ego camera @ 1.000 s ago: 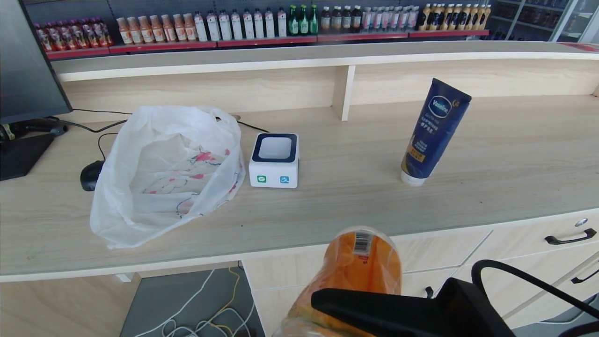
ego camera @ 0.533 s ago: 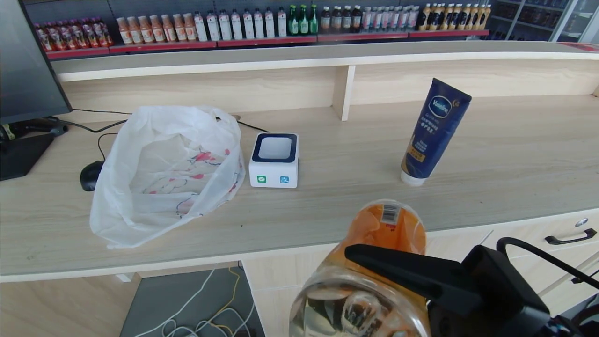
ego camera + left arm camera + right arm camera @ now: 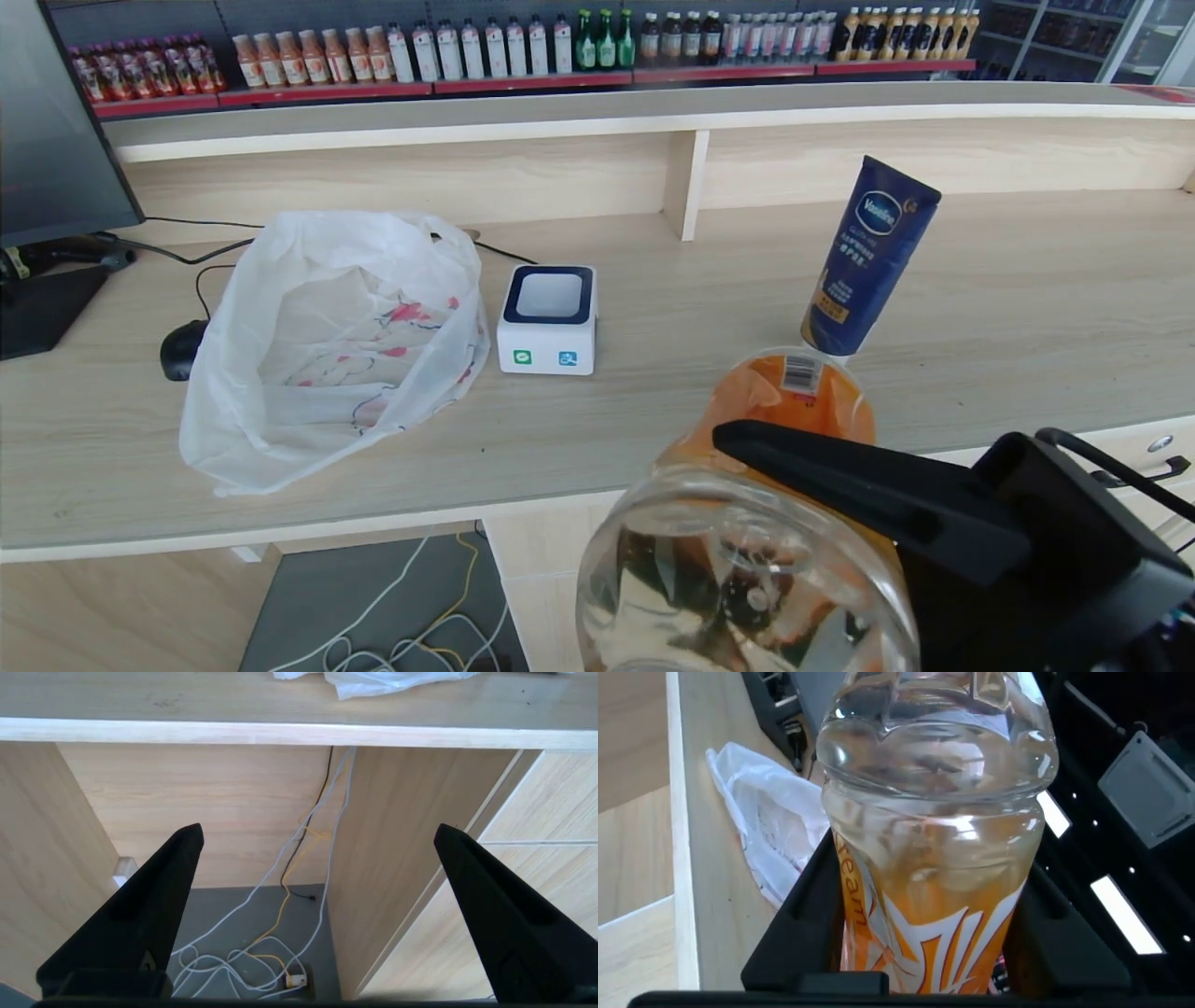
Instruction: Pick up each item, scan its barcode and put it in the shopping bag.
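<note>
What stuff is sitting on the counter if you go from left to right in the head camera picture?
computer mouse → shopping bag → scanner → blue lotion tube

Left end effector has black tapering fingers.

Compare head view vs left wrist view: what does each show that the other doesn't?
Head adds: white square scanner box, dark blue lotion tube standing on its cap, clear plastic bottle with orange label clamped in the right end effector. Left wrist adds: the left end effector, open, at about counter height. Both: thin white plastic shopping bag (just its edge from the wrist), pale wooden counter, loose cables on the floor underneath.
</note>
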You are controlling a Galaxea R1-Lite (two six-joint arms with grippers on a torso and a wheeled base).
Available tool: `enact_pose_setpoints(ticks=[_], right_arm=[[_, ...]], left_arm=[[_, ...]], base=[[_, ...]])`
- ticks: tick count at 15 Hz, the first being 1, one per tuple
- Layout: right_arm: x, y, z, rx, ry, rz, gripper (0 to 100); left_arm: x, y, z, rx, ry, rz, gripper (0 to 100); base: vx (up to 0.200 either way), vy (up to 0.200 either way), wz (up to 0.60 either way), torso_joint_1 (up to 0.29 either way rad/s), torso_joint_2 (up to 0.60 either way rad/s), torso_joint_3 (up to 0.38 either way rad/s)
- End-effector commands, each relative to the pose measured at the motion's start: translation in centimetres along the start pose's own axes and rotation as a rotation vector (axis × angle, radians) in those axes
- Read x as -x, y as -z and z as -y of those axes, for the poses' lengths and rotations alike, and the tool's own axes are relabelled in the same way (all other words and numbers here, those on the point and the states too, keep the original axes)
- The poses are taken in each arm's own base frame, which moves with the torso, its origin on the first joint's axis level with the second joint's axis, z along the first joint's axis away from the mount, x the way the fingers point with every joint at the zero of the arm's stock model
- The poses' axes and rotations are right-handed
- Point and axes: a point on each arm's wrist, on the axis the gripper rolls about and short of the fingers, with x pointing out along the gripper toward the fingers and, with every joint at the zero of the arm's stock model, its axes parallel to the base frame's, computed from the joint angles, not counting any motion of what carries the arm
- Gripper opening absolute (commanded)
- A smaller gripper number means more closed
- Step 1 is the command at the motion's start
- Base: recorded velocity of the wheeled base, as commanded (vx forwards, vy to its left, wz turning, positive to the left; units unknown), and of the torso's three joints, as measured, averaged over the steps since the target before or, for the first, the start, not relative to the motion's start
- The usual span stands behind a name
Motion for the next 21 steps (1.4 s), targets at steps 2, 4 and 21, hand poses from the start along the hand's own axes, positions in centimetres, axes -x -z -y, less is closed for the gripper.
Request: enact_pose_setpoints(ticks=[2,4,21], right_arm=[[0.9,-0.3,0.1,-0.002,-0.006,-0.001,0],[1.6,-0.3,-0.5,-0.006,-0.036,-0.011,0],[-2.5,-1.3,-2.2,-0.432,-0.009,-0.087,0]], left_arm=[[0.0,0.0,0.0,0.000,-0.001,-0.001,100],[0.0,0.0,0.0,0.000,-0.001,-0.001,100],[0.0,0.0,0.0,0.000,-0.001,0.001,100]], base=[[0.000,0.000,0.00,0.000,0.00,0.000],[0.000,0.000,0.00,0.000,0.00,0.000],[0.000,0.000,0.00,0.000,0.00,0.000]])
